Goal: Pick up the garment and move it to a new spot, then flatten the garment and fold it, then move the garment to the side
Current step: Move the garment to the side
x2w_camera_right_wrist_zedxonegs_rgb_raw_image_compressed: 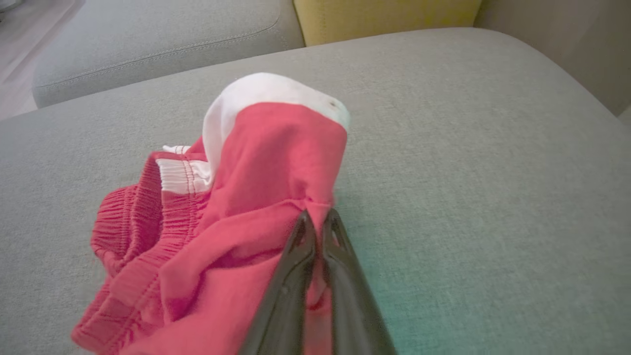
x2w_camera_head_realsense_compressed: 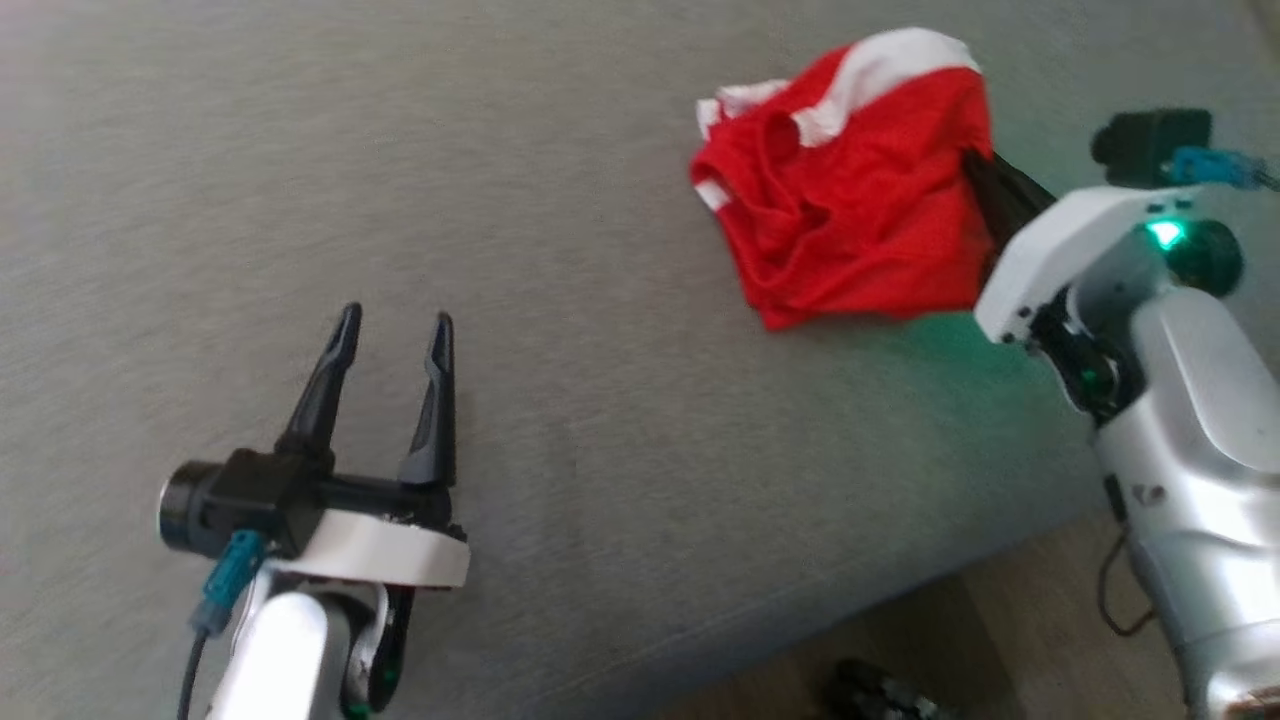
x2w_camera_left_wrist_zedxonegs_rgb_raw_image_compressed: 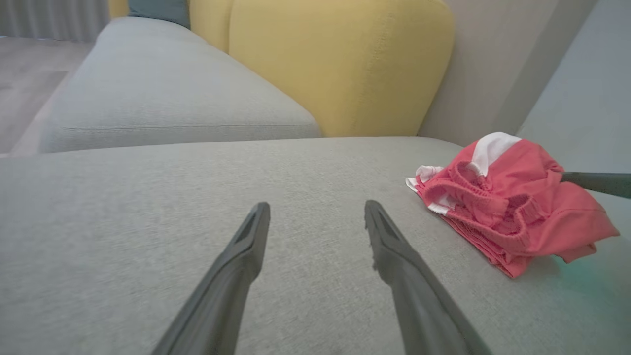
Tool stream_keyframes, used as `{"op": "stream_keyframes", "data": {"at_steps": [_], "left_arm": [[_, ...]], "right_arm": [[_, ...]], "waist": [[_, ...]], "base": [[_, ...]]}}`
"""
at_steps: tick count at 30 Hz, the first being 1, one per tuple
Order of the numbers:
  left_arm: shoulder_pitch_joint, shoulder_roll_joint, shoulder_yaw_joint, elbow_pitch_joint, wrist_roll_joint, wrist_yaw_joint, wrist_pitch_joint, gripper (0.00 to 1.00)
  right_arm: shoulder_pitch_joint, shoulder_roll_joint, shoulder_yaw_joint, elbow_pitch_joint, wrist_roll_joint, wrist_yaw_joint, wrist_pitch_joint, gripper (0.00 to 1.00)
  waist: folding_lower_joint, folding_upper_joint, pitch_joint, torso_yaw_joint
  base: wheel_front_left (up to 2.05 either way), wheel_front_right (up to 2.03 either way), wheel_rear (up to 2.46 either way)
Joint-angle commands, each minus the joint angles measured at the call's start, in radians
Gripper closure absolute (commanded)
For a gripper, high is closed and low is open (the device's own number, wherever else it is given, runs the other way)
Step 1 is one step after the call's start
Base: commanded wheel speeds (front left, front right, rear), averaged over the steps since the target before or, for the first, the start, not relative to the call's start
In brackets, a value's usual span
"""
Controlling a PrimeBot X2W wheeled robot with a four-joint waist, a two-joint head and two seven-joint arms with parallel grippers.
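- Right end effector (x2w_camera_right_wrist_zedxonegs_rgb_raw_image_compressed: 318, 217) is pressed together on a fold of the garment (x2w_camera_head_realsense_compressed: 860, 200), red shorts with white trim. The pinch is at the bundle's right edge, I judge so the whole bundle lifts.
- Garment is bunched, partly raised and partly resting on the sofa seat cushion (x2w_camera_head_realsense_compressed: 600, 450), toward its right end, back from the front edge.
- Left end effector (x2w_camera_head_realsense_compressed: 397, 318) is spread and holds nothing, over the cushion's left part, well apart from the cloth.
- Wide bare cushion lies leftward, room for a new spot. The front edge drops to the floor (x2w_camera_head_realsense_compressed: 1000, 640); a yellow back cushion (x2w_camera_left_wrist_zedxonegs_rgb_raw_image_compressed: 345, 64) bounds the rear.
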Motion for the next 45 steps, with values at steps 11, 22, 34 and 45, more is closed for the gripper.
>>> {"op": "stream_keyframes", "data": {"at_steps": [11, 22, 34, 45], "left_arm": [[-0.062, 0.028, 0.027, -0.071, 0.015, 0.006, 0.022, 0.0], [-0.083, 0.019, 0.035, -0.081, 0.0, 0.024, 0.009, 0.0], [-0.097, 0.011, 0.033, -0.076, -0.007, 0.029, -0.002, 0.0], [-0.113, 0.009, 0.029, -0.061, -0.011, 0.023, -0.005, 0.0]], "right_arm": [[-0.158, -0.011, -0.014, 0.065, -0.091, -0.001, -0.074, 1.0], [-0.303, -0.149, -0.189, 0.229, -0.239, -0.001, -0.081, 1.0], [-0.343, -0.199, -0.331, 0.278, -0.412, -0.001, -0.094, 1.0], [-0.36, -0.206, -0.452, 0.287, -0.57, -0.001, -0.136, 1.0]], "waist": [[0.0, 0.0, 0.089, -0.06], [0.0, 0.0, 0.122, 0.057], [0.0, 0.0, 0.144, 0.085], [0.0, 0.0, 0.156, 0.101]], "base": [[0.0, 0.0, 0.0], [0.0, 0.0, 0.0], [0.0, 0.0, 0.0], [0.0, 0.0, 0.0]]}}
